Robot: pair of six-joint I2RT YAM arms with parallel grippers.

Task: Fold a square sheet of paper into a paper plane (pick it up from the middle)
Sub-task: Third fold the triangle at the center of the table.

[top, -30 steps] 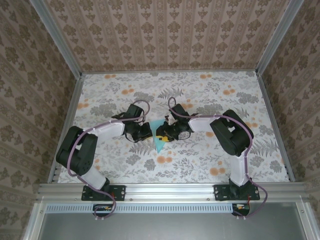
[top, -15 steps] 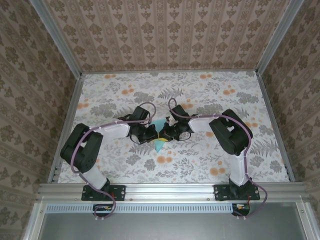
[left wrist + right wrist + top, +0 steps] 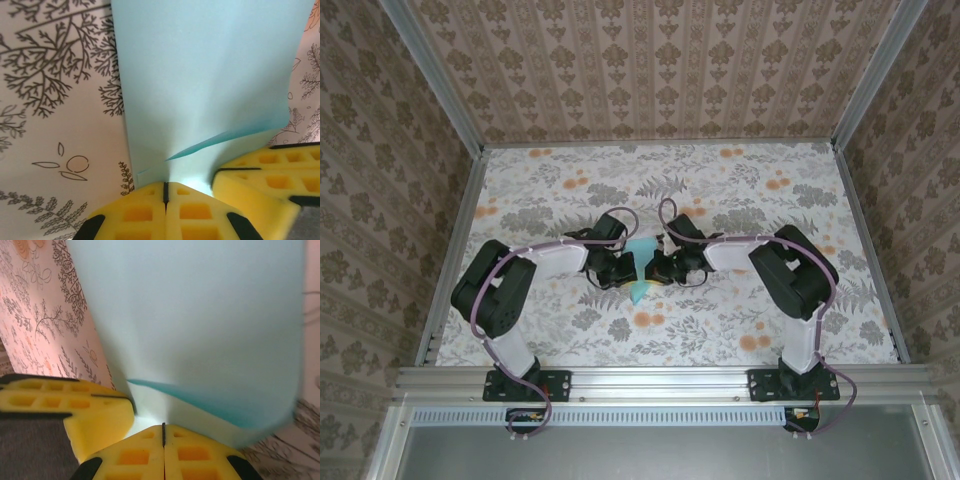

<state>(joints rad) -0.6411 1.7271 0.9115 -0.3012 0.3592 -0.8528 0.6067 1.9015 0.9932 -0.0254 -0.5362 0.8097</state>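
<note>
Left hand [image 3: 165, 202] and right hand [image 3: 163, 442] each press with closed tips on the turquoise paper sheet [image 3: 640, 262], side by side at the middle of the table [image 3: 740, 180]; judgement: move both together, no pulling apart, lest the thin sheet tear or slip.

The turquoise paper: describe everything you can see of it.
The turquoise paper is thin, plain and matte, and partly folded: a flap edge crosses it near the grippers. It sits mid-table over the floral tabletop, with a pointed tip toward the near edge. The left gripper and right gripper both press on it with closed tips, side by side.
</note>
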